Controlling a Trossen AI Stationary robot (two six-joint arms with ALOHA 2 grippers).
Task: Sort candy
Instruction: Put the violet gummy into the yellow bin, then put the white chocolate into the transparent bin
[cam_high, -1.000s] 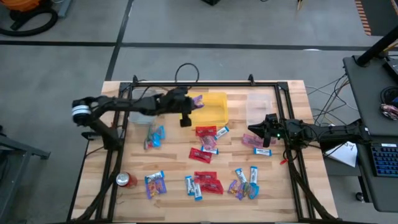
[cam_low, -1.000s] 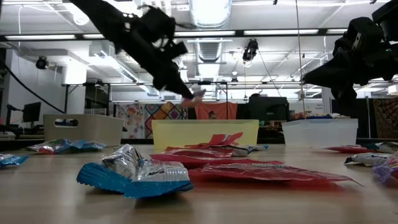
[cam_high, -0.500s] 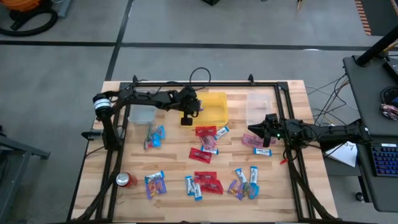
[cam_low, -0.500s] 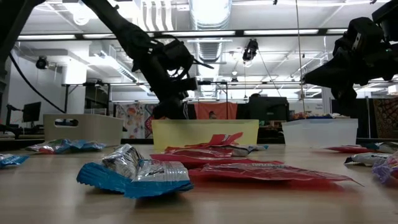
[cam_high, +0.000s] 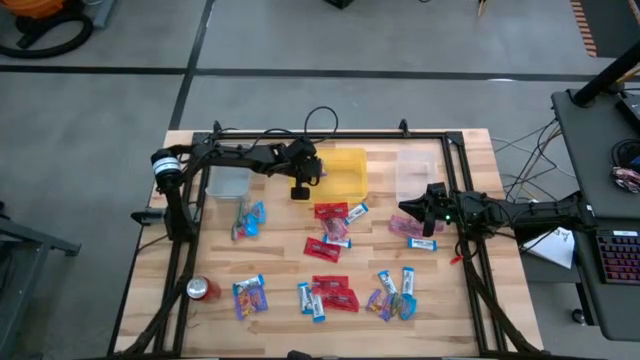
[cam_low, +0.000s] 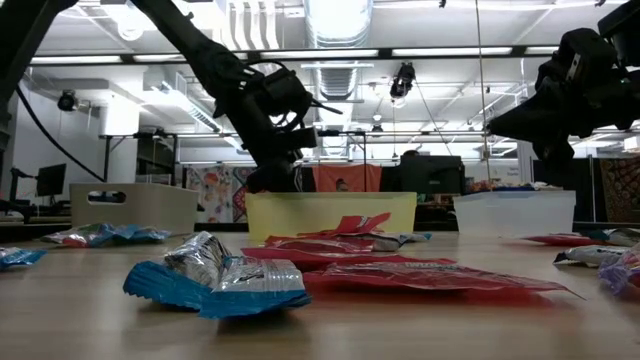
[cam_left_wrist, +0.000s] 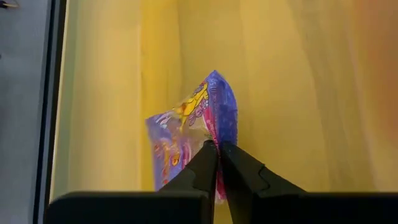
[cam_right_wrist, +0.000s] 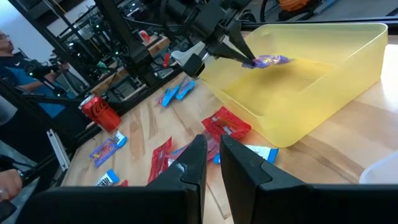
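One crinkly purple foil packet (cam_left_wrist: 193, 134) pinched by left end effector (cam_left_wrist: 218, 149), over glossy yellow bin (cam_high: 345, 180), right end effector (cam_right_wrist: 211, 146) apparently closed empty.

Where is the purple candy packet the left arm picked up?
The purple packet hangs pinched in the left claw, over the yellow bin at the table's back.

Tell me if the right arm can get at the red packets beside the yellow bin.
Probably yes: the right hand hangs empty near the red packets, and nothing stands between them.
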